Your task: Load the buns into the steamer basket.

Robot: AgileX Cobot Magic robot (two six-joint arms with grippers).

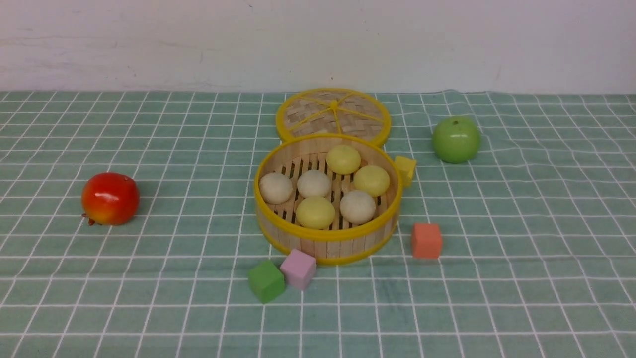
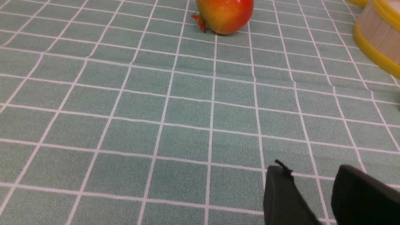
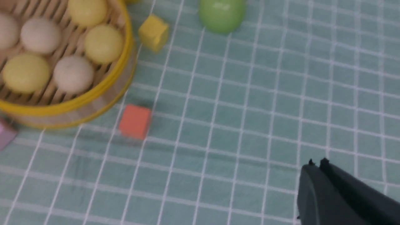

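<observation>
Green checked cloth covers the desk. Nearest, the left jaws stand parted and empty, the right jaws pressed together, empty. Farther on, all six buns sit inside the steamer basket, its lid lying just behind.

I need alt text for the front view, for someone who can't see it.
A round steamer basket holds six buns on a green checked cloth, its woven lid lying behind it. A red pomegranate, a green apple and four coloured cubes lie around it.
</observation>
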